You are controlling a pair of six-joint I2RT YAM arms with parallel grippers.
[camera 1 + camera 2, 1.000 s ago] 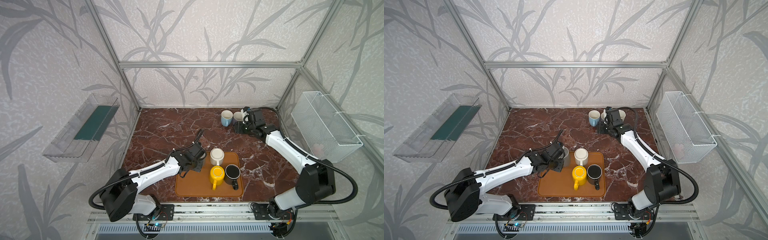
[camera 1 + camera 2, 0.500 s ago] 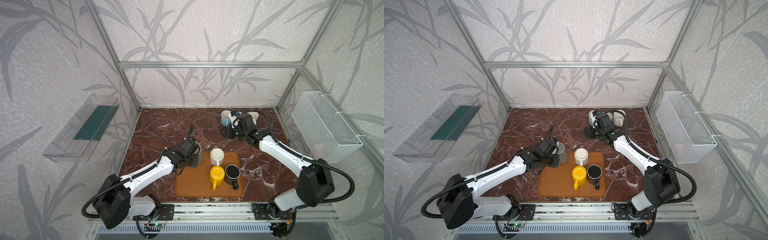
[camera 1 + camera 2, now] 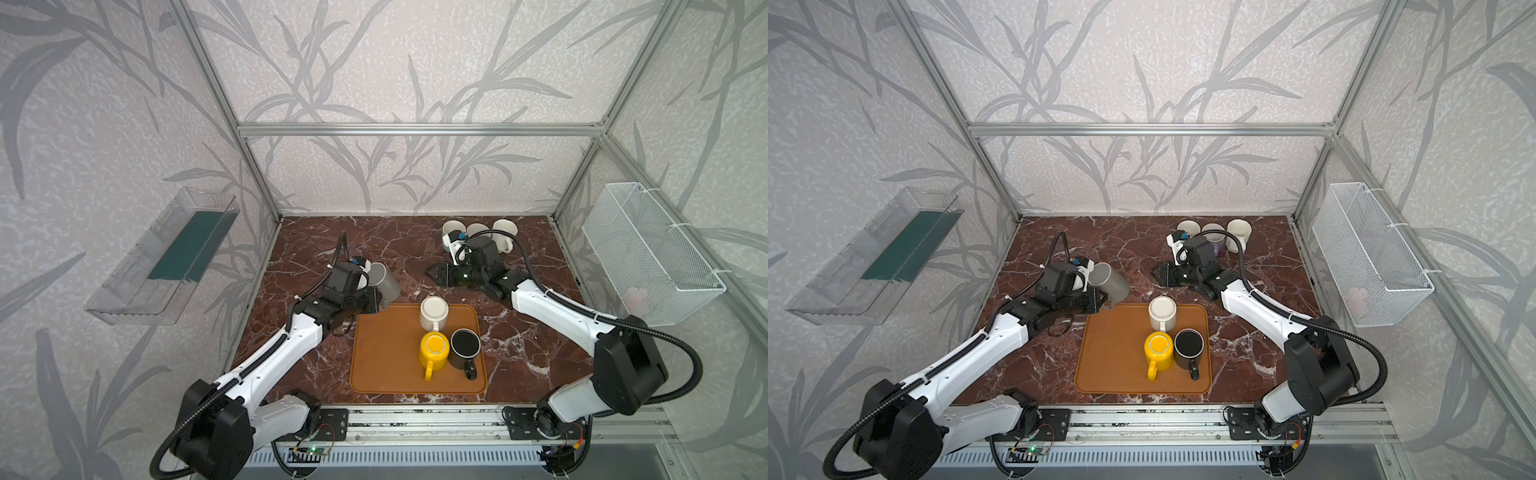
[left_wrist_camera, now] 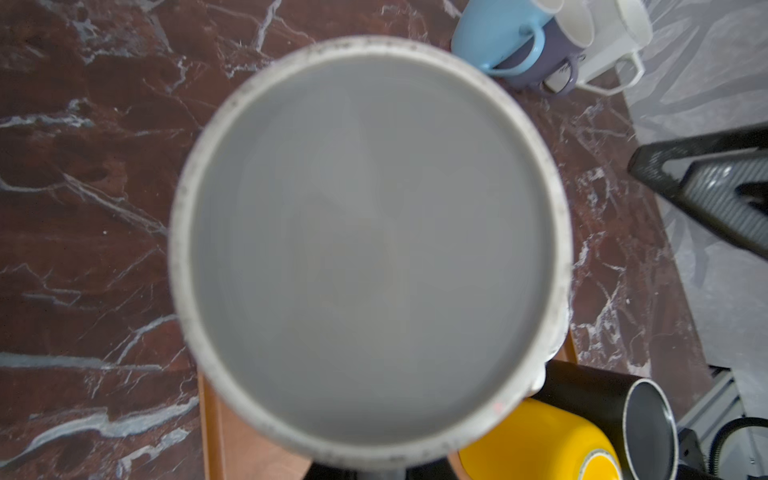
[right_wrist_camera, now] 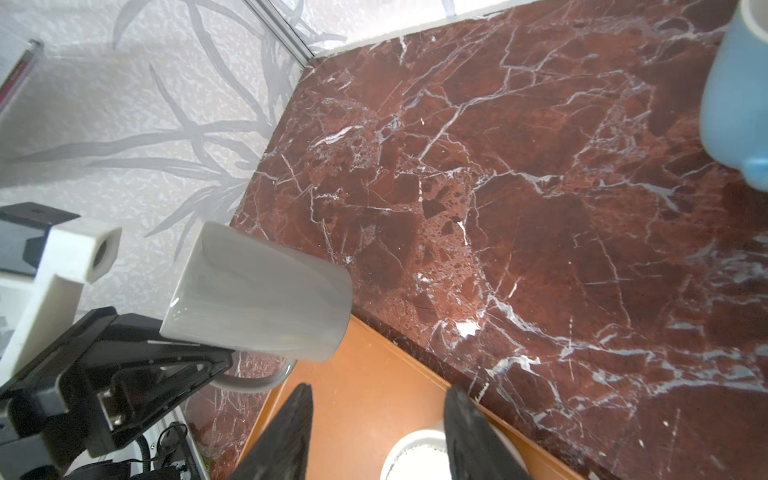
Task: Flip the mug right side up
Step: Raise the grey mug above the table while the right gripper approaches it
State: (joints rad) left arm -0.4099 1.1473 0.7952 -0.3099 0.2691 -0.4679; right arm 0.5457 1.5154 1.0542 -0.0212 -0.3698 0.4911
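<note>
- Left gripper (image 3: 374,300) is clamped on the handle of the grey mug (image 3: 384,280). The mug is tipped on its side, just off the orange tray (image 3: 386,365) at its 10 o'clock corner.
- In the left wrist view I see one round end of the mug; I cannot tell base from mouth.
- Right gripper (image 5: 378,395) has its fingers apart and empty. It sits at 12 o'clock of the tray, pointing toward 9 o'clock, clear of the mug.
</note>
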